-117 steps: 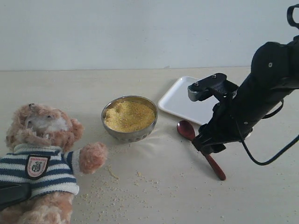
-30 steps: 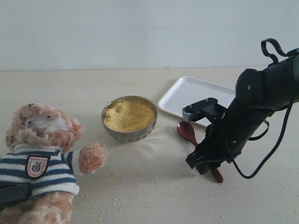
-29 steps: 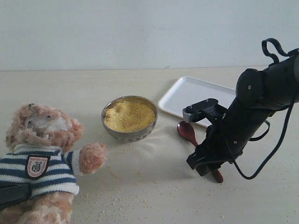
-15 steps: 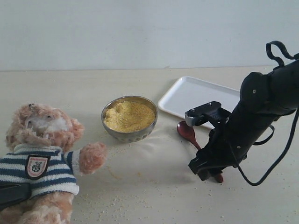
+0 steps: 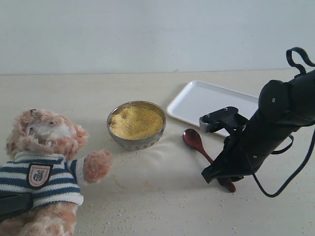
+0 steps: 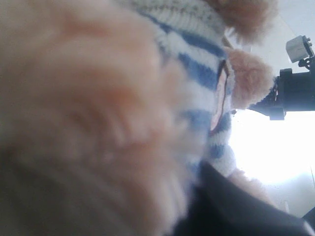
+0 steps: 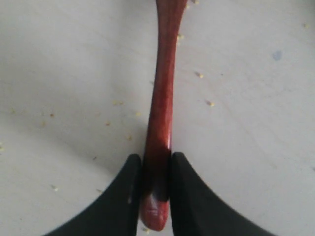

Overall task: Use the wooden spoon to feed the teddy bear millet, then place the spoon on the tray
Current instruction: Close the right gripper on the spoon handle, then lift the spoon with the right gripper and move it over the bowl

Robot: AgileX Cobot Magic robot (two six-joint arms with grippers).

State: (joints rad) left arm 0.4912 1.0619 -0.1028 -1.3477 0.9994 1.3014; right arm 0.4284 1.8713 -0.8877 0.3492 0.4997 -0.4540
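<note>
Table: pale and flat; everything stood on it.
Right arm: black; I saw it reach down to the table at the right, in front of the tray.
Teddy bear: it sat at the front left in its striped shirt, one paw stretched toward the bowl. It filled nearly all of my left wrist view.
Tray: white, at the back right, beside the bowl and apart from it.
Bowl: round, of metal, in the middle, heaped with the millet.
Wooden spoon: as far as I could see it lay on the table between the bowl and the right arm. Its long axis ran diagonally. The oval end pointed to the back left, just beside the near rim of the tray. The handle end pointed to the front right, under the gripper.
Right gripper: its two fingers pressed on both sides of the spoon handle, close to the handle's tip.
Left gripper: a dark part showed at the bear's belly; I could not tell whether it was open or closed.
Loose grains: scattered on the table in front of the bowl and around the spoon handle.
</note>
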